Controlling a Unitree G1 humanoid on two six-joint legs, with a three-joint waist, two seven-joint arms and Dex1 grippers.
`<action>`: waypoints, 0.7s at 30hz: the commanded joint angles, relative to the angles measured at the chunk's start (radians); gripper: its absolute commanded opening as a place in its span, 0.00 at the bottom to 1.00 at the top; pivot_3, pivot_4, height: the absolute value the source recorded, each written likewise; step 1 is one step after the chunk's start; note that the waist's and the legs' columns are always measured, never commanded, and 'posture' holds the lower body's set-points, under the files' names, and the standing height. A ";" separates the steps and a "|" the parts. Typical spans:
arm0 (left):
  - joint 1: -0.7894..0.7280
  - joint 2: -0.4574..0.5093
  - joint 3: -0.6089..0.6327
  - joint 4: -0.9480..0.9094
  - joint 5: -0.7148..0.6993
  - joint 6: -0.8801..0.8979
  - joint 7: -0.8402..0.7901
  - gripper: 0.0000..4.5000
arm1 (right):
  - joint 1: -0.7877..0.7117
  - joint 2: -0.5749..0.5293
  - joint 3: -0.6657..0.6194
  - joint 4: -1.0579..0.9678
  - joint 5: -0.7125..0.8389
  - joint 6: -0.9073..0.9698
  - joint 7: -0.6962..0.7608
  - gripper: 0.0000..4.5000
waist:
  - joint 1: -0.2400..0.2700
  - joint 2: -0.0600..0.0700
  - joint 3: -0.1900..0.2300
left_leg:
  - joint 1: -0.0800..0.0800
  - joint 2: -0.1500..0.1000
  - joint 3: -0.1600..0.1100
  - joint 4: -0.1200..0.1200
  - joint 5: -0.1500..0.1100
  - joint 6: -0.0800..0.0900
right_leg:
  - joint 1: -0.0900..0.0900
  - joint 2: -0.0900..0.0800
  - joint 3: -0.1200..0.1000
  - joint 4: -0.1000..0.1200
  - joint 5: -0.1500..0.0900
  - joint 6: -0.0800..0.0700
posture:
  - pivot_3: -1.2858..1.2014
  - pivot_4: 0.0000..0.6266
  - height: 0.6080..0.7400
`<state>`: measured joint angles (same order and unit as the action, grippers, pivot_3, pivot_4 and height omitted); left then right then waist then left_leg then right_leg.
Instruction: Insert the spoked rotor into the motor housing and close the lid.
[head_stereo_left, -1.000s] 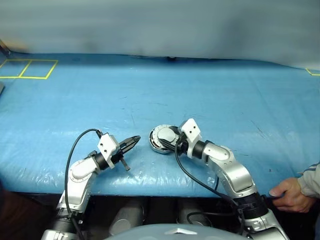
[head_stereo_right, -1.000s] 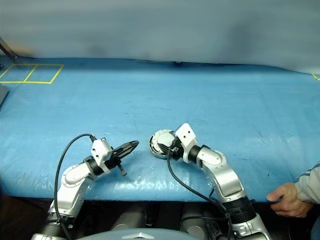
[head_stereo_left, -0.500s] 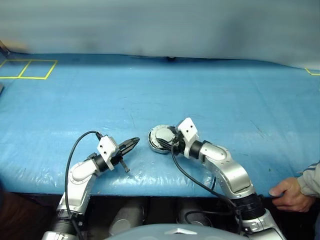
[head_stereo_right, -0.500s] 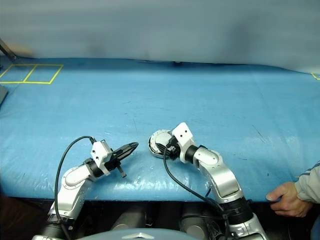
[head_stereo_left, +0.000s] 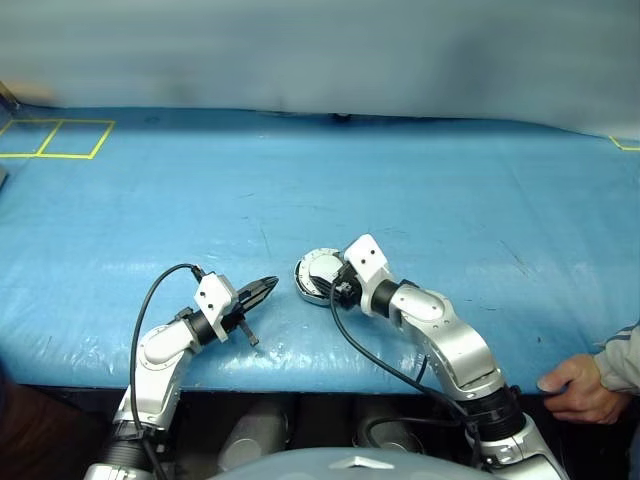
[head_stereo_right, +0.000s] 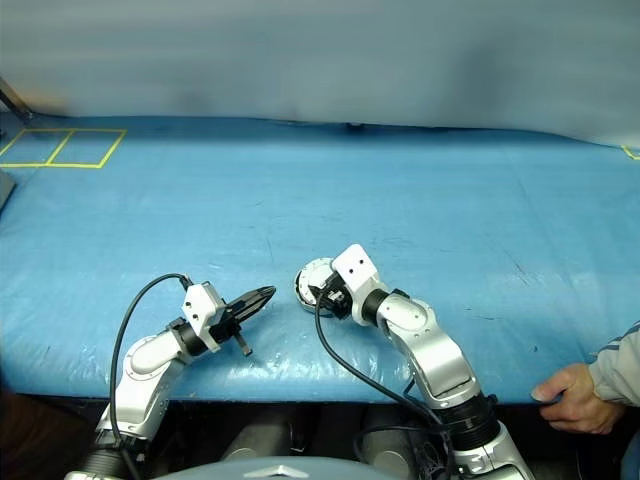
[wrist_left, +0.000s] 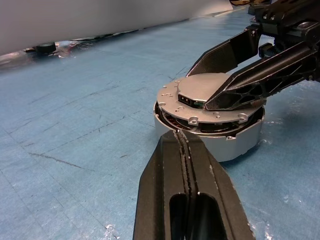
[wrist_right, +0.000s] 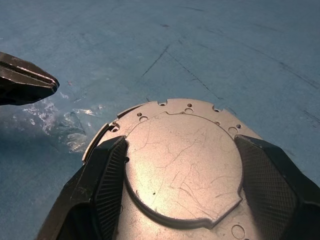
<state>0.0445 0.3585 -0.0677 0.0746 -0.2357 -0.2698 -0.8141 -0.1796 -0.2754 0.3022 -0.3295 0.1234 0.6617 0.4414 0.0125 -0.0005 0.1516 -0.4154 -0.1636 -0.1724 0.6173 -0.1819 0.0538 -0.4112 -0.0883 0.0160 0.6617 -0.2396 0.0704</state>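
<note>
**Lid down on the motor housing, right gripper straddling it**

The whole thing sits on a wide blue tarp-like table cover (head_stereo_left: 420, 180), a bit scuffed with dark scratch lines and shiny crinkles near the front edge. Yellow tape squares (head_stereo_left: 55, 138) mark the far left corner, and a pale blurry wall runs along the back. A person's hand (head_stereo_left: 580, 388) rests at the near right edge.

The round silver metal motor housing (wrist_left: 235, 142) sits near the middle front, with the plain silver-grey disc lid (wrist_right: 182, 160) lying on top, copper windings peeking out underneath. The right gripper (wrist_right: 182, 172) has its black fingers spread, one each side of the lid's raised centre. The left gripper (head_stereo_left: 268, 286) is pinched closed, empty, just left of the housing.
</note>
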 joint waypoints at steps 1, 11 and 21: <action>-0.004 0.009 -0.001 -0.006 0.013 -0.011 0.005 0.00 | -0.007 0.009 0.010 -0.039 0.004 0.019 -0.003 0.68 | 0.000 0.000 0.000 | 0.000 0.000 0.000 0.000 0.000 0.000 | 0.000 0.000 0.000 0.000 0.000 0.000 | 0.52 0.24 1.00; -0.036 -0.018 -0.024 0.054 0.050 0.038 0.047 0.00 | -0.013 0.019 0.000 -0.061 0.031 0.023 0.016 0.68 | 0.000 0.000 0.000 | 0.000 0.000 0.000 -0.001 0.000 0.000 | 0.000 0.000 0.000 0.000 0.000 0.000 | 0.52 0.24 1.00; -0.086 -0.055 -0.063 0.101 0.061 0.068 0.055 0.00 | -0.012 0.024 -0.003 -0.071 0.049 0.019 0.033 0.68 | 0.000 0.000 0.000 | 0.000 0.000 0.000 -0.001 0.000 0.000 | 0.000 0.000 -0.001 -0.001 0.000 0.000 | 0.52 0.24 1.00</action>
<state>-0.0324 0.3109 -0.1242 0.1746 -0.1765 -0.2014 -0.7578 -0.1809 -0.2613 0.3038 -0.3535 0.1467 0.6869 0.4611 0.0125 -0.0005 0.1516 -0.4156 -0.1638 -0.1725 0.6161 -0.1819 0.0537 -0.4116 -0.0884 0.0150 0.6608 -0.2395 0.0704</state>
